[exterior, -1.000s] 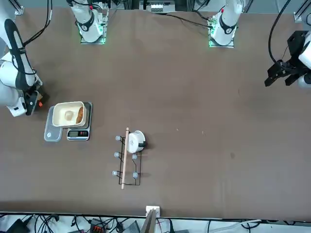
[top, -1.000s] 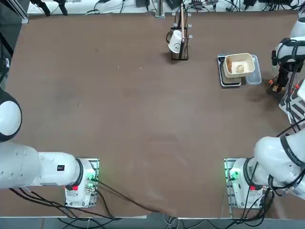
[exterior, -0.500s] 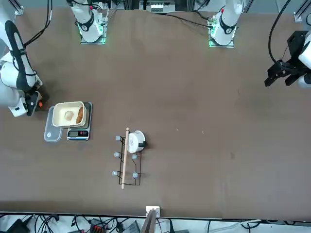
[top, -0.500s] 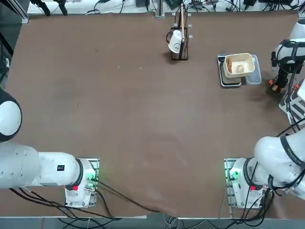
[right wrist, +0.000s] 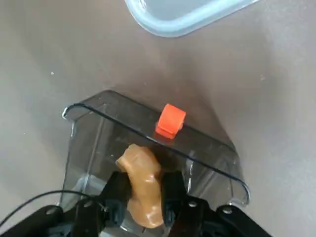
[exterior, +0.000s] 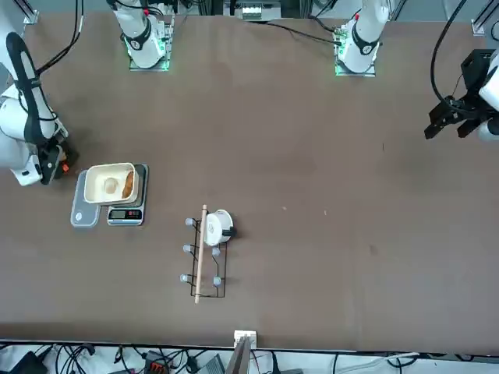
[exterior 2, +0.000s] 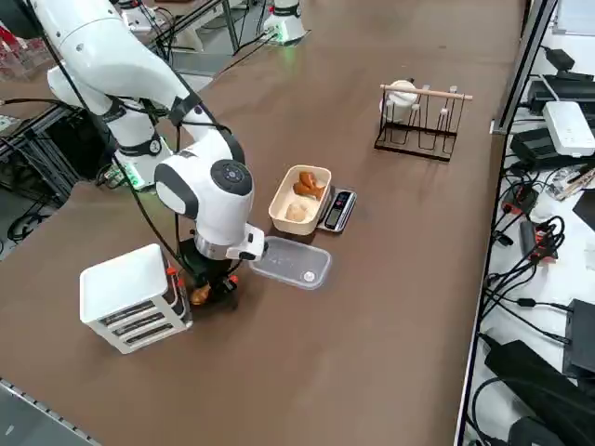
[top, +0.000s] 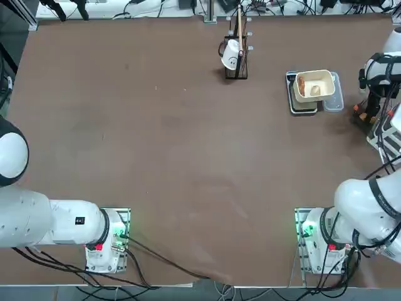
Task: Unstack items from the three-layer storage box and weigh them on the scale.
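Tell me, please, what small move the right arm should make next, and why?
Probably a short straight lift. The right gripper is shut on a tan, bread-coloured lump that sits inside the pulled-out clear smoky drawer with an orange knob of the white tiered storage box. Raising it clear of the drawer walls would free it to travel toward the cream rectangular tub on the dark flat scale.

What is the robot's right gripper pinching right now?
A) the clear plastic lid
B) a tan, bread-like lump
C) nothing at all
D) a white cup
B: in the wrist view the right gripper is closed on a tan bread-like lump over a pulled-out clear drawer with an orange knob.
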